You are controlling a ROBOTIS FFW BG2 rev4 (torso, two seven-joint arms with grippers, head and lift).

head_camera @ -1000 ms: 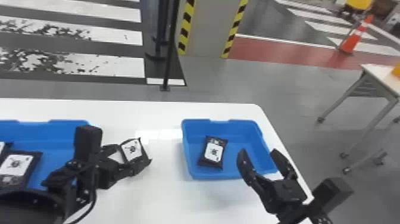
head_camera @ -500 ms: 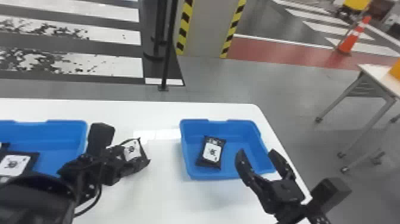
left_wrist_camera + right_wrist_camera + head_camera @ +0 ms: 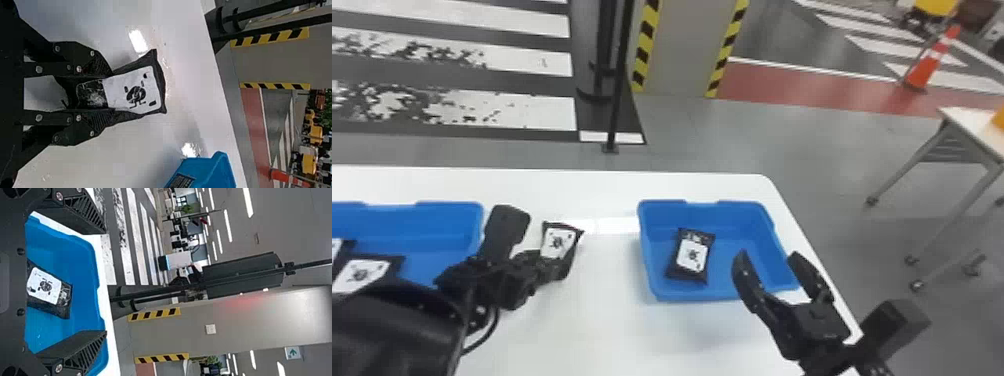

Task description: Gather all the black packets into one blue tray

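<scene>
Between the two blue trays, my left gripper [image 3: 552,267] holds a black packet [image 3: 559,243] with a white label. In the left wrist view my left gripper [image 3: 92,94] is shut on that packet [image 3: 135,92], pinching its sides. One black packet [image 3: 691,256] lies in the right blue tray [image 3: 732,294]. Black packets [image 3: 362,272] also lie in the left blue tray [image 3: 442,210], partly behind my left arm. My right gripper [image 3: 767,265] stands open at the right tray's near right side; the right wrist view shows my right gripper [image 3: 105,282] with its fingers wide apart.
Both trays stand on a white table [image 3: 602,320], whose right edge runs close by my right arm. Beyond it are a black post [image 3: 619,75], a striped pillar [image 3: 689,45], an orange cone [image 3: 932,60] and another table [image 3: 972,120] at the right.
The left arm has shifted to the right from over the left tray's edge, coming down and closing on the packet. The right gripper and the packet in the right tray look unmoved.
</scene>
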